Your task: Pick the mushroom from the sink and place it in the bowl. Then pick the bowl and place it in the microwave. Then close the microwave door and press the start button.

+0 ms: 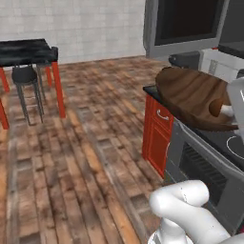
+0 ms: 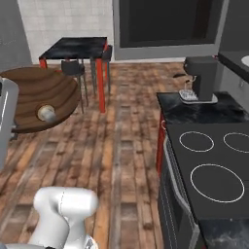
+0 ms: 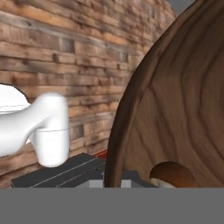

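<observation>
You are carrying the bowl [image 1: 195, 95], centre right of the left base view, mushroom [image 3: 173, 174] inside. The gripper pinches its rim. Next, swing it into the microwave [image 1: 190, 24], upper right.

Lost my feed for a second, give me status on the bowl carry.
Gripper shut on the bowl, lifted and tilted over the floor. Mushroom inside it. Microwave door ahead. Coffee machine stands on the counter nearby.

Coffee machine [image 2: 202, 78] on black counter [image 2: 214, 113]
</observation>
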